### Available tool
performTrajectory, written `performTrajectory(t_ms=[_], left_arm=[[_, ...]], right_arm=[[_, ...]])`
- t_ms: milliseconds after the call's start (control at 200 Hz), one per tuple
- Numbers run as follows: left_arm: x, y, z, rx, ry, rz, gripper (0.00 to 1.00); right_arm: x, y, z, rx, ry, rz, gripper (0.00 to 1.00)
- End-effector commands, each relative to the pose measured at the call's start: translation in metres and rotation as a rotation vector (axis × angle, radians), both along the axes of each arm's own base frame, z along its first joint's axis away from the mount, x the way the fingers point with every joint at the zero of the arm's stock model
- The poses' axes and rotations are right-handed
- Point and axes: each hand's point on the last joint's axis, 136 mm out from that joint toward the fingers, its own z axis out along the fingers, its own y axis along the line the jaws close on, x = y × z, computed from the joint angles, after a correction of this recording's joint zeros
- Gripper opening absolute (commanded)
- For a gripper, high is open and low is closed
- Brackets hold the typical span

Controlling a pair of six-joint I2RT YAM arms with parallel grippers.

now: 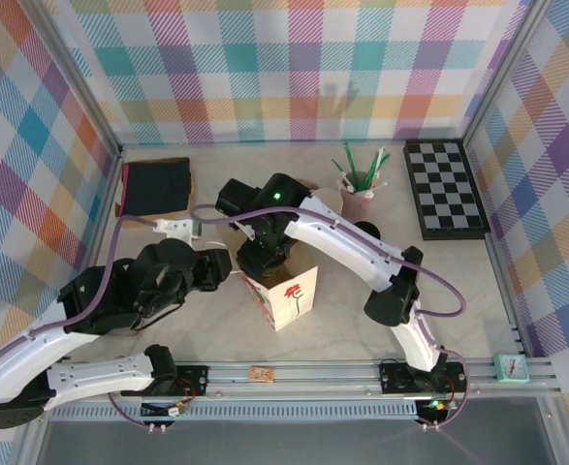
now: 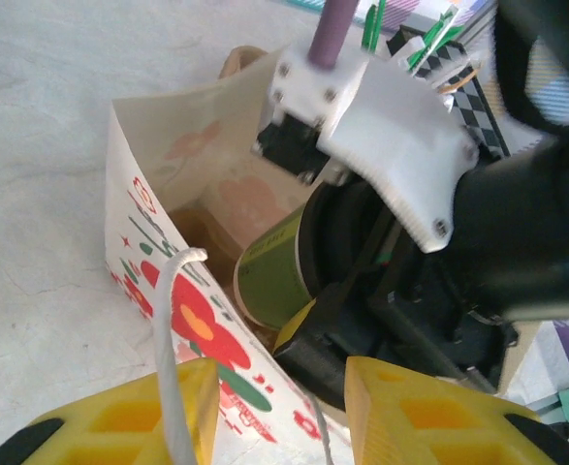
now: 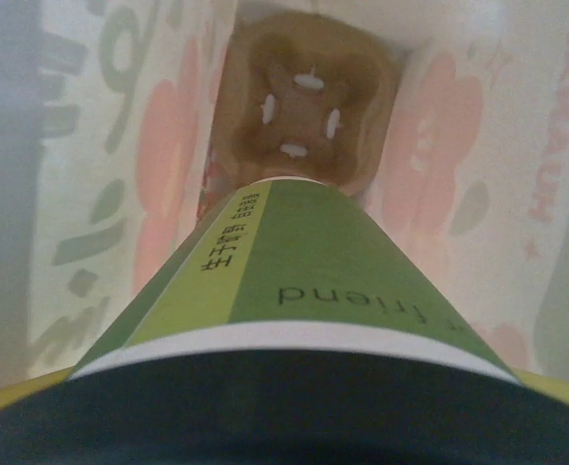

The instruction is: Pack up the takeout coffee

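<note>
The takeout coffee (image 3: 313, 262), a green cup with a white rim and black lid, hangs inside the white flower-printed paper bag (image 1: 294, 300), lid uppermost. My right gripper (image 1: 265, 254) reaches down into the bag's mouth and is shut on the cup at its lid. The cup's base hovers above a brown cup carrier (image 3: 308, 107) on the bag's floor. In the left wrist view the cup (image 2: 272, 276) tilts inside the bag (image 2: 139, 223). My left gripper (image 2: 282, 417) is open, its yellow fingers (image 2: 139, 417) at the bag's white rope handle (image 2: 168, 329).
A pink cup of green straws (image 1: 360, 189) stands behind the bag. A checkerboard (image 1: 446, 189) lies at the back right and a black cloth (image 1: 155, 186) at the back left. A small teal clock (image 1: 510, 366) sits on the front rail.
</note>
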Motion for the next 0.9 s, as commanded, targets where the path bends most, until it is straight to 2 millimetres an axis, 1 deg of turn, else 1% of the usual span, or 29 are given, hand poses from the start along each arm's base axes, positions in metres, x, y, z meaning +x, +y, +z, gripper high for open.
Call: performTrajectory(t_ms=[0,120,190,255,385,575,635,665,695,815,896], left_arm=[[0.002,-0.002,0.0,0.008,-0.003,-0.012,0.35],[0.003,-0.004,-0.003,0.006,0.005,-0.014,0.25],[0.004,-0.005,-0.006,0.006,0.012,-0.014,0.22],[0.004,-0.007,-0.008,0.005,0.018,-0.015,0.16],[0.005,-0.007,-0.009,0.003,0.018,-0.006,0.12],[0.008,-0.008,-0.005,-0.002,0.004,-0.001,0.07],[0.008,-0.011,-0.007,0.003,0.01,-0.012,0.07],[0.009,-0.012,-0.009,0.009,0.015,-0.014,0.11],[0.009,-0.013,-0.011,0.013,0.02,-0.013,0.11],[0.01,-0.013,-0.018,0.016,0.032,-0.005,0.1],[0.01,-0.012,-0.02,0.015,0.031,0.003,0.1]], right_arm=[[-0.004,-0.006,0.009,0.022,-0.004,-0.054,0.36],[-0.003,-0.005,0.011,0.04,-0.017,-0.073,0.36],[-0.003,-0.005,0.011,0.043,-0.015,-0.083,0.36],[-0.004,-0.005,0.01,0.041,-0.009,-0.09,0.36],[-0.008,-0.008,0.007,0.031,0.008,-0.103,0.37],[-0.015,-0.013,0.002,0.026,0.026,-0.113,0.37],[-0.015,-0.014,-0.001,0.026,0.024,-0.116,0.37],[-0.016,-0.015,-0.003,0.024,0.028,-0.119,0.37],[-0.017,-0.015,-0.005,0.023,0.033,-0.12,0.37],[-0.019,-0.015,-0.015,0.006,0.054,-0.127,0.37],[-0.02,-0.016,-0.018,0.006,0.057,-0.133,0.36]])
